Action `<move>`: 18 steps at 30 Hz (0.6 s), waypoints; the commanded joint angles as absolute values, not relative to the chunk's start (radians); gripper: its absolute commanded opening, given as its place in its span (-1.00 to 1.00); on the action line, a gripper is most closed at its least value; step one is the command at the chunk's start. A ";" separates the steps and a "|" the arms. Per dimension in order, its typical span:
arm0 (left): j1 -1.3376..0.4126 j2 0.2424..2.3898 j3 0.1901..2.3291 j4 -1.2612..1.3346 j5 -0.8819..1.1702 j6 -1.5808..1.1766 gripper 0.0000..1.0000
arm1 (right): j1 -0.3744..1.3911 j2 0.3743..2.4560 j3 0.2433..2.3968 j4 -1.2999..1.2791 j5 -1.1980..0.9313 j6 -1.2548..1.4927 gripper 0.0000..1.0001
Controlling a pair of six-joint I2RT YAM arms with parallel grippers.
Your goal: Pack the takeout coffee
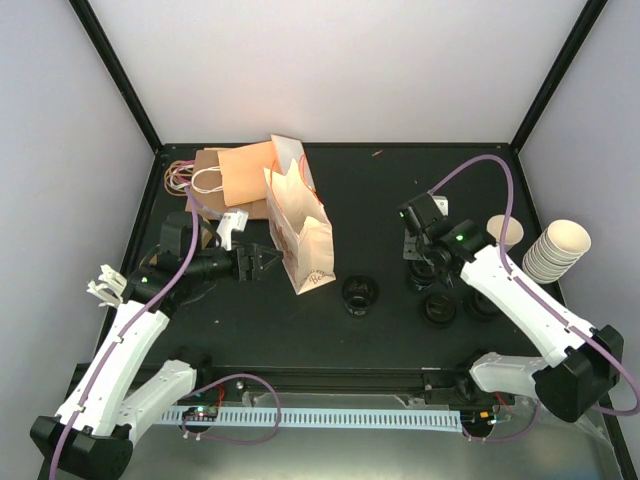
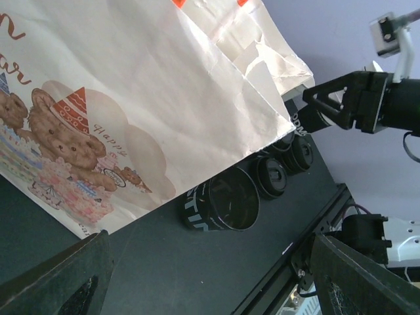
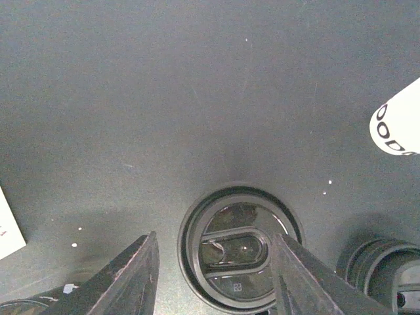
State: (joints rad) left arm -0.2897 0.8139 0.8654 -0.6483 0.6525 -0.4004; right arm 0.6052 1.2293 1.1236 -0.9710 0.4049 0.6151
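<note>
The takeout coffee, a single cream paper cup with dark print, stands upright at the right of the table; its printed side shows at the right edge of the right wrist view. My right gripper hangs left of it, pointing down over a black lid. Its fingers stand apart on either side of the lid, open. My left gripper is open beside the upright white paper bag printed with bears, nothing between its fingers.
A stack of nested cream cups leans at the far right. Black lids lie in a cluster right of the middle. Flat brown bags lie at the back left. Dark frame posts border the table.
</note>
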 commanded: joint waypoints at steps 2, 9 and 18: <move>-0.295 0.801 0.915 -0.690 0.630 -0.380 0.71 | 0.587 1.206 1.155 -0.944 0.401 0.520 0.06; -0.295 0.791 0.929 -0.715 0.613 -0.359 0.71 | 0.578 1.098 1.168 -0.854 0.381 0.402 0.62; -0.295 0.785 0.945 -0.740 0.602 -0.338 0.72 | 0.578 1.050 1.110 -0.819 0.265 0.379 1.00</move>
State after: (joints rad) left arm -0.2897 0.7979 0.8909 -0.7151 0.6174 -0.3656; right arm 0.5819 1.0256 1.1252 -0.8288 0.3035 0.3733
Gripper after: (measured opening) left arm 0.858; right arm 0.986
